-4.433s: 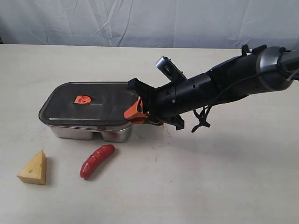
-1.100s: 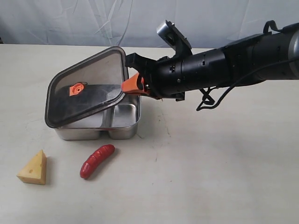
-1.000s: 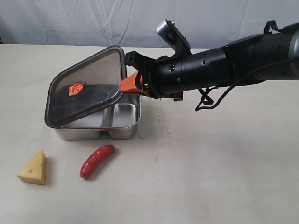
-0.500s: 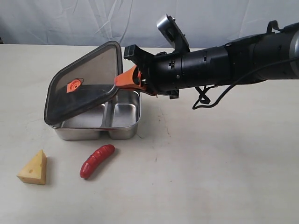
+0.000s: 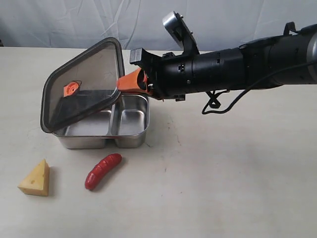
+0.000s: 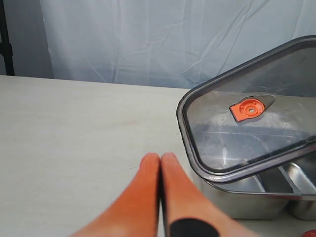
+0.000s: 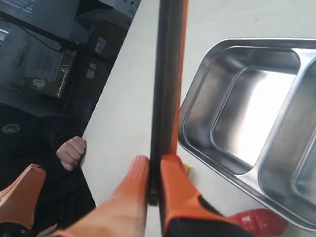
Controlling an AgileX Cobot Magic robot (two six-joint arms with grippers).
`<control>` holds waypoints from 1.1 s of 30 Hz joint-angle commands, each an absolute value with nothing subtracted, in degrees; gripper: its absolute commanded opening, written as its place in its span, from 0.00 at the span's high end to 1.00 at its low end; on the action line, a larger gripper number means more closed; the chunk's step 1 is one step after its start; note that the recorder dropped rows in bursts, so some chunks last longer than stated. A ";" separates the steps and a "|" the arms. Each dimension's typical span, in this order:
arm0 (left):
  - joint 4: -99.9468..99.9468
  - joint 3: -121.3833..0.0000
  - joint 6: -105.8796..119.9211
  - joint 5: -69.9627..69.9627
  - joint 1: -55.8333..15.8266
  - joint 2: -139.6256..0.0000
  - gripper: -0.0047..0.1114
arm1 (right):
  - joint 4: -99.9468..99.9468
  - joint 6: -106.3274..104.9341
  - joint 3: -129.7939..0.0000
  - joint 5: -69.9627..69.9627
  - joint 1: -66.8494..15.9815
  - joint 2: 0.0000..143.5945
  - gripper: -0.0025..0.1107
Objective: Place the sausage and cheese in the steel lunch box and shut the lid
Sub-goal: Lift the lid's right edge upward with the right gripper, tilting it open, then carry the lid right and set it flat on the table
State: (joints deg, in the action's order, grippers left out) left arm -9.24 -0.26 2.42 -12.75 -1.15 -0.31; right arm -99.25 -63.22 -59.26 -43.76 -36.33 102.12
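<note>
The right end effector [image 5: 130,84], clenched on the lid [image 5: 81,84], had tipped it higher off the steel lunch box [image 5: 131,141], baring both compartments. The sausage [image 5: 102,170] and cheese [image 5: 35,179] still waited near the table [image 5: 223,188]'s front-left corner.

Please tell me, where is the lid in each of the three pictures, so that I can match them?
Exterior view: the lid is upper left, tilted over the steel box.
Left wrist view: beyond the left gripper, tilted over the steel box, orange tab showing.
Right wrist view: edge-on, a dark strip clamped in the right gripper.
Shared landmark: the steel box.
</note>
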 commanded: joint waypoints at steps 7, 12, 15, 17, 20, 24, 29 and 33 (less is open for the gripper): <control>-9.81 0.00 2.35 -11.97 -1.49 0.00 0.96 | -99.95 -65.66 -64.32 -44.32 -30.15 98.54 0.99; -9.81 0.00 2.35 -11.97 -1.49 0.00 0.96 | -93.26 -65.66 -67.16 -42.37 -23.31 95.51 0.99; -9.81 0.00 2.35 -11.97 -1.49 0.00 0.96 | -83.76 -64.43 -67.72 -39.04 -20.21 92.67 0.99; -9.81 0.00 2.35 -11.97 -1.49 0.00 0.96 | -77.94 -64.43 -67.72 -36.32 -19.31 90.37 0.99; -9.81 0.00 2.35 -11.97 -1.49 0.00 0.96 | -66.01 -63.80 -67.72 -30.58 -19.31 86.19 0.99; -9.81 0.00 2.35 -11.97 -1.49 0.00 0.96 | -44.08 -56.20 -67.72 -30.88 -19.43 81.64 0.99; -9.81 0.00 2.35 -11.97 -1.49 0.00 0.96 | -10.49 -46.25 -67.49 -48.92 -19.43 79.67 0.99; -9.81 0.00 2.35 -11.97 -1.49 0.00 0.96 | -6.57 -45.38 -63.80 -50.59 -23.08 79.67 0.99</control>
State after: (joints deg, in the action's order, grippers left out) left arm -9.24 -0.26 2.42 -12.75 -1.15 -0.31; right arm -9.73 -46.44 -65.35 -50.09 -20.71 80.04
